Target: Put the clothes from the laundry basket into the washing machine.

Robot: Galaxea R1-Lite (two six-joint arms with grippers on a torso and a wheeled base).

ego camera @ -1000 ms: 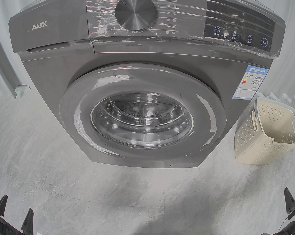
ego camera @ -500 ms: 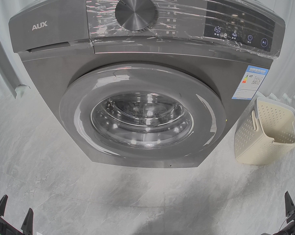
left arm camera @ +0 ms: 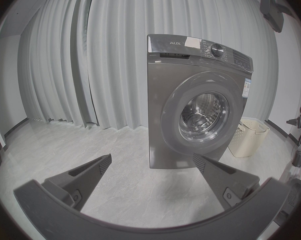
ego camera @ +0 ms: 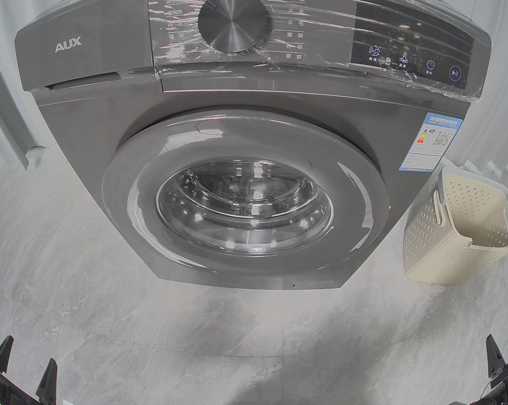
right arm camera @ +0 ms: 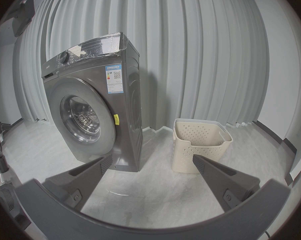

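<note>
A grey front-loading washing machine [ego camera: 248, 142] stands ahead, its round glass door [ego camera: 244, 206] closed. To its right on the floor sits a cream perforated laundry basket [ego camera: 462, 232], and I see no clothes inside it [right arm camera: 200, 135]. My left gripper [ego camera: 24, 364] hangs low at the near left, open and holding nothing [left arm camera: 150, 160]. My right gripper [ego camera: 507, 347] is low at the near right, also open with nothing between its fingers [right arm camera: 152, 160]. Both are well short of the machine [left arm camera: 197, 100] and basket [left arm camera: 248, 137].
Pale marble-patterned floor [ego camera: 209, 327] stretches between me and the machine. White pleated curtains [right arm camera: 197, 50] hang behind the machine and basket. Plastic film covers the machine's control panel [ego camera: 299, 23].
The right gripper has dropped slightly lower at the head view's bottom right edge. Everything else is unchanged.
</note>
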